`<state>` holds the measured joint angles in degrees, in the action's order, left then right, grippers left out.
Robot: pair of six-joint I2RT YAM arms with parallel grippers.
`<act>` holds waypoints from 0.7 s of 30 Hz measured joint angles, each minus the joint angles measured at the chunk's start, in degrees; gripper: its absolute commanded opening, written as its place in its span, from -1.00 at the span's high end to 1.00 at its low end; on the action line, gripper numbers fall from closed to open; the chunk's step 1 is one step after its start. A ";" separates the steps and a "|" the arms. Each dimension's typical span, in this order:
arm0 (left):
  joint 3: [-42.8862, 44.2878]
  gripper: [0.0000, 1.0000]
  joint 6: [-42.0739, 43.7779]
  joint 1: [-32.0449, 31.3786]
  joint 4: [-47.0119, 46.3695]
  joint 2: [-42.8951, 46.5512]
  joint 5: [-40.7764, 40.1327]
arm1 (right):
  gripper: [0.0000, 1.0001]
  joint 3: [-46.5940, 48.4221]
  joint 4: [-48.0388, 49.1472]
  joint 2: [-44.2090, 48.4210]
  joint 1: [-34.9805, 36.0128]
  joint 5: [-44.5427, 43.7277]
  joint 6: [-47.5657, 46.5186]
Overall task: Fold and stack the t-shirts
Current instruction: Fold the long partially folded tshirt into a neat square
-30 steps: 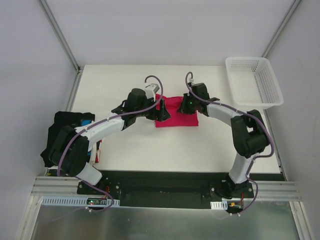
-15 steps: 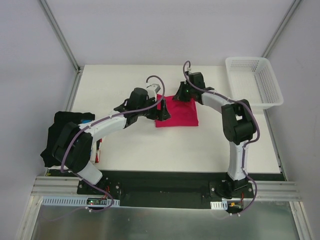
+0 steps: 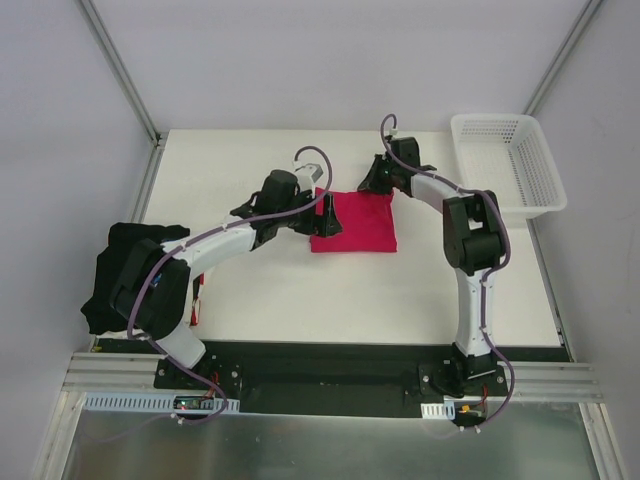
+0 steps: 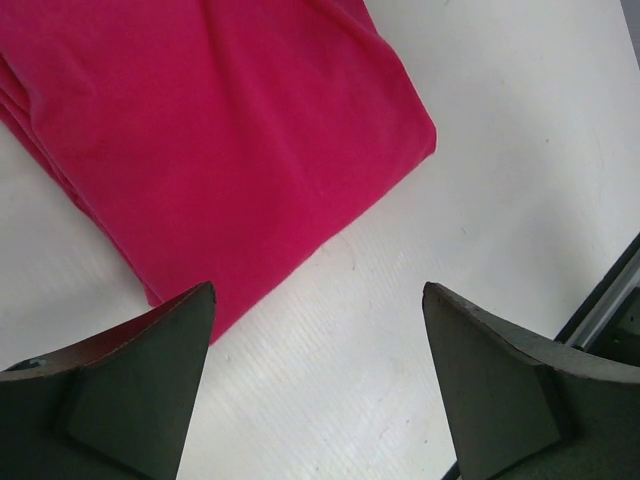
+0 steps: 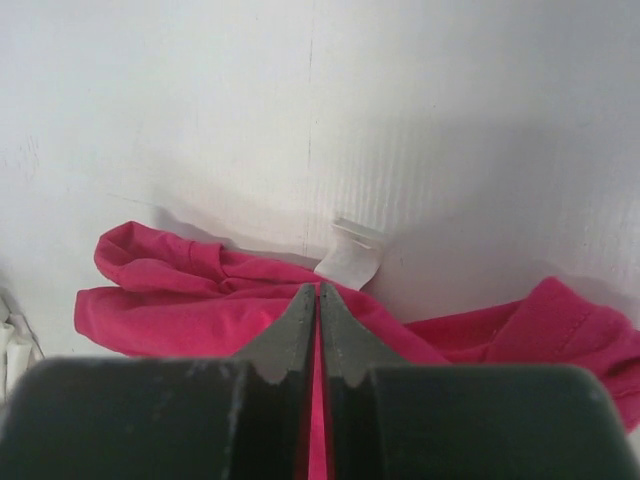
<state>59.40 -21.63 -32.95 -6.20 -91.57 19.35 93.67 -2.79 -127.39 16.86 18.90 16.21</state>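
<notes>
The folded crimson-pink cloth t-shirt [image 3: 355, 225] lies lengthwise left to right on the white table [image 3: 250, 290]. The left gripper [image 3: 322, 217], fingers spread, hangs at its left end. The right gripper [image 3: 377, 184], fingers pressed together, sits at its far edge.

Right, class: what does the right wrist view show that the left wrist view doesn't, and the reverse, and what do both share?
Right wrist only: a white label at the crimson-pink t-shirt's rumpled edge, and the right gripper, shut. Left wrist only: a smooth folded corner, the left gripper open, and a dark rail past the table's edge. Both: that t-shirt lying on the white table.
</notes>
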 measured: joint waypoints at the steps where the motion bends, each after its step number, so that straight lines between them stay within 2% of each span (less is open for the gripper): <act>1: 0.74 -0.67 0.04 0.26 -0.02 -0.48 -0.02 | 0.78 0.22 -0.20 0.07 -0.11 -0.04 -0.15; 6: 7.13 -0.66 0.28 2.47 -1.49 -6.49 -0.11 | 0.72 -0.98 -2.82 3.48 -0.26 -0.81 -1.38; 9: 10.58 -0.66 0.07 3.45 -4.07 -11.74 0.02 | 0.72 -6.05 -3.30 10.05 -0.26 -1.22 -1.84; 14: 10.99 -0.66 -2.73 3.91 -8.55 -18.86 2.34 | 0.73 -14.86 -1.40 19.71 -0.28 -1.55 -1.88; 21: 10.95 -0.67 -6.21 3.91 -11.82 -23.08 4.61 | 0.72 -21.86 1.25 19.74 -0.28 -1.46 -0.76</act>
<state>70.35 -27.83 -29.04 -18.02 -114.65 23.97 71.81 -1.54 -107.66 16.58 17.43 15.44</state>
